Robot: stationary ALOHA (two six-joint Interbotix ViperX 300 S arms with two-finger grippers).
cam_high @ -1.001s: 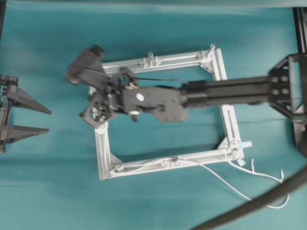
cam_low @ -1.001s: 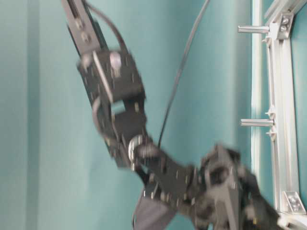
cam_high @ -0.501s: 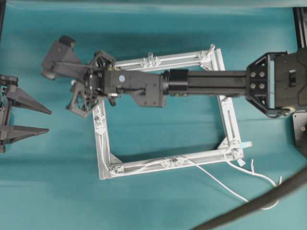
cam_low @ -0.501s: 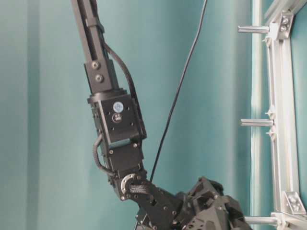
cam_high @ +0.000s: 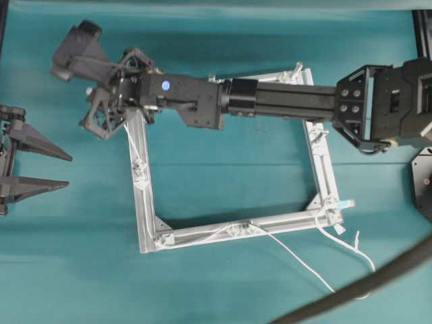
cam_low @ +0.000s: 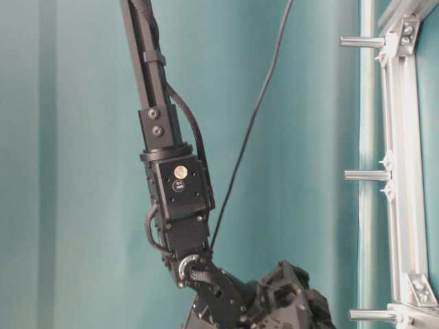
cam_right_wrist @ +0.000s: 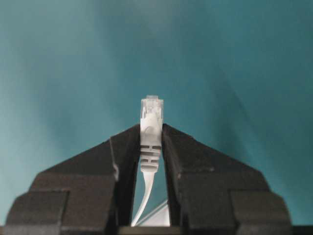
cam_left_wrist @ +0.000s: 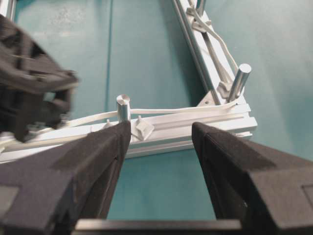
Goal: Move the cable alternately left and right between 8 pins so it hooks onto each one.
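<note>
We had the right gripper (cam_right_wrist: 150, 142) pinching the cable (cam_high: 202, 236) plug at the frame's far-left corner.

Plug (cam_right_wrist: 151, 128) sat clamped between the closed-in fingers (cam_right_wrist: 124, 147), tip poking out. Left gripper (cam_left_wrist: 159, 139) sat parked at the left, fingers spread wide, holding nothing. Cable ran along the left and near bars of the aluminium frame (cam_high: 317, 158), hooked past pins (cam_left_wrist: 123, 107), slack trailing off the near-right corner onto the teal table (cam_high: 223, 169).

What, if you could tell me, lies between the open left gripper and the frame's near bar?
Only bare teal table, in the left wrist view; the left gripper stands short of the frame, where the cable runs.
</note>
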